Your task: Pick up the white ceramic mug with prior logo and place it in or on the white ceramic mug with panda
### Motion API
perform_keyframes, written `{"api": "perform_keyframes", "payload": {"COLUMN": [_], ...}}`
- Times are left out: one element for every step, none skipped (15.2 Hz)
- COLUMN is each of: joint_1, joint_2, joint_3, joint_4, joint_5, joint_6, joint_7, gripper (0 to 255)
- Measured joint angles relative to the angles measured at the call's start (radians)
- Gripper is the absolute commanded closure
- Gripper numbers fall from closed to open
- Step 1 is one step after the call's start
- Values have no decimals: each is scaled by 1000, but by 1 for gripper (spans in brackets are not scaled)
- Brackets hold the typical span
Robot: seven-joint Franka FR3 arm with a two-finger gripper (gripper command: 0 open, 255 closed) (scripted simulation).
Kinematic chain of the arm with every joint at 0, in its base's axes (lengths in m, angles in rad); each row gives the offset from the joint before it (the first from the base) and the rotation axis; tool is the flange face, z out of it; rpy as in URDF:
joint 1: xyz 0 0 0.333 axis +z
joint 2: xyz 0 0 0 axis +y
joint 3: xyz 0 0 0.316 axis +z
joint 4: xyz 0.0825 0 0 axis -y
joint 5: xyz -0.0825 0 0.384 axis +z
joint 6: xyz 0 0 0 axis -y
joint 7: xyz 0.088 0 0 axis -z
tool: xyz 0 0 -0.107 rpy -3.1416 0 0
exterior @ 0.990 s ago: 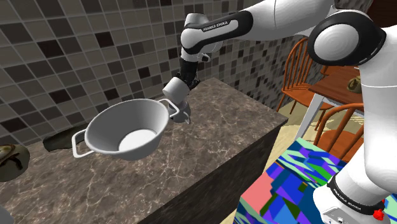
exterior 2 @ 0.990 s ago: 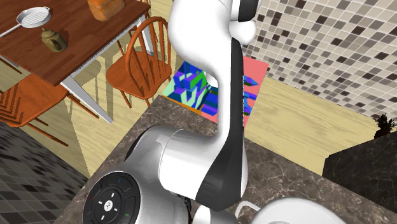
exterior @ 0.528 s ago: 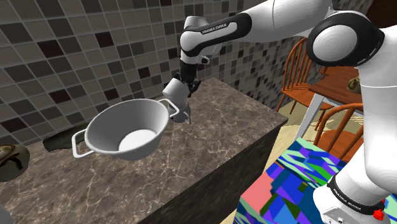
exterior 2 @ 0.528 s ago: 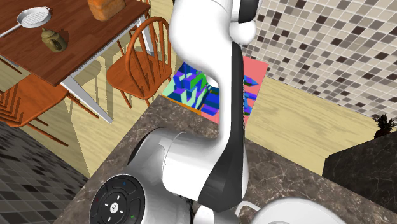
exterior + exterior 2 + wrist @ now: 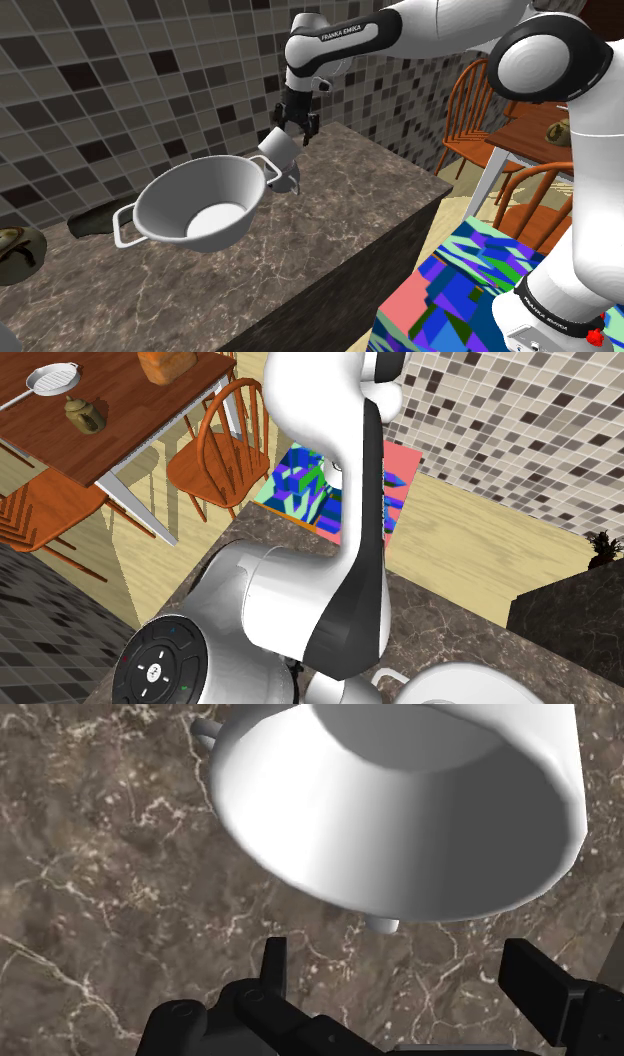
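The gripper hangs just above the tilted white mug. In the wrist view its fingers stand wide apart, and the tilted white mug lies beyond their tips, touching neither. That mug leans on top of a second white mug, which stands on the dark marbled counter just behind the two-handled white bowl.

As I read it, the carried mug is set on its target and the step in hand is the retreat. Doing that well means drawing back straight along the fingers' own line. The fingers should stay spread, with no sideways swing until the tips are well clear. The mug sits askew, so a brush could tip it off toward the bowl or onto the counter. The small white nub under the mug is probably the lower mug's handle, though I cannot be sure.

"FRANKA EMIKA" reads on the forearm link and again on the band low on the arm. Neither mug shows a logo or a panda, and both are drawn plain white.
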Motion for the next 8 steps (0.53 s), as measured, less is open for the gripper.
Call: {"api": "perform_keyframes", "payload": {"joint_1": [0, -2, -3, -4, -4, -4, -4, -4], "joint_2": [1, -6, -10, -10, -11, -10, -10, -10], "joint_3": [0, -1, -1, -1, -1, -1, -1, -1], "joint_4": [29, 32, 34, 36, 37, 38, 39, 39], "joint_5": [-2, -1, -1, -1, -1, -1, -1, -1], "joint_6": [-27, -37, -44, -47, -49, -50, -50, -50], "joint_7": [4, 4, 4, 4, 4, 4, 4, 4], "gripper": [0, 0, 0, 0, 0, 0, 0, 0]}}
